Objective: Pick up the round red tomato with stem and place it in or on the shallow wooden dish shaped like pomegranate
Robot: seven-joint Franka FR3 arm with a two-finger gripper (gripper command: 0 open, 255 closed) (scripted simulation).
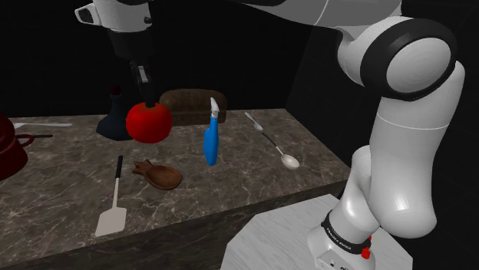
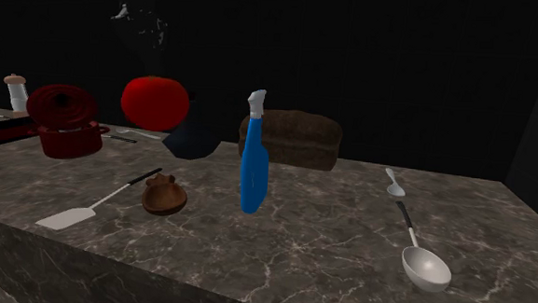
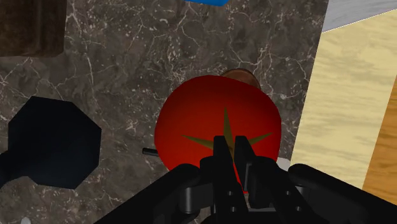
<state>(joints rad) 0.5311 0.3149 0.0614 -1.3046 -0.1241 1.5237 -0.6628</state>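
Wrist view: my gripper (image 3: 230, 145) is clamped narrowly on the tomato (image 3: 210, 118), seemingly by its stem. It's hanging above the counter with the wooden dish (image 3: 245, 75) just below. With such a skinny grip, I reckon it could slip or swing wide.

Round red tomato (image 1: 148, 121), olive star stem, aloft over counter (image 1: 230, 180); brown dish (image 1: 159, 175) flat on it.
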